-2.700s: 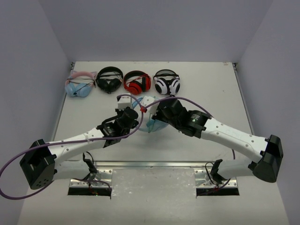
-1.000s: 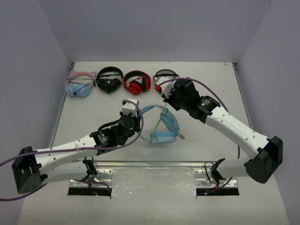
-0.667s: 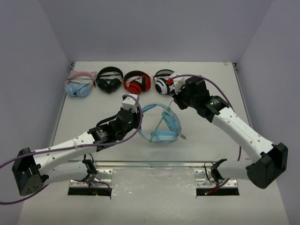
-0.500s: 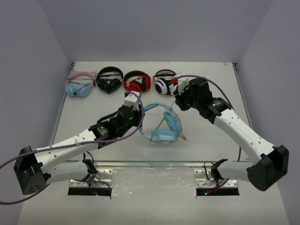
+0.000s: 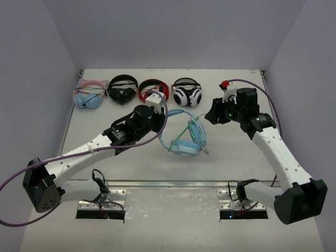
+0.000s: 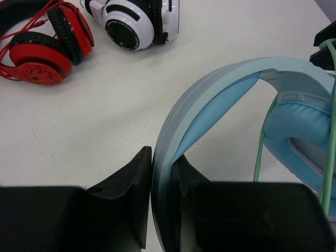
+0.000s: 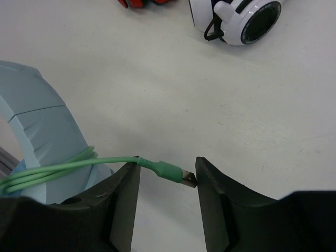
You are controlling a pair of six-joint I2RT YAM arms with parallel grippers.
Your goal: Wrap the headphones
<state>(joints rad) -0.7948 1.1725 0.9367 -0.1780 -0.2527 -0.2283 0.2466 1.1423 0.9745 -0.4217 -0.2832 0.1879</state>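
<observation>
White tabletop (image 5: 236,157), grey walls; 4 other headsets (image 5: 153,92) lined along the far edge. Sky-blue headphones (image 5: 181,140) are held up over mid-table, between the arms. Left gripper (image 6: 161,163) is clamped on the headband (image 6: 210,84), steadying it. Mint-green cable (image 7: 52,170) is looped round the band. Its plug (image 7: 176,174) lies between the 2 jaws of the right gripper (image 7: 164,176), which stand apart and pinch nothing. Judged: winding nearly done, only the loose tail left. Next: tuck the plug under a loop so the coils hold, then unclamp the left.
</observation>
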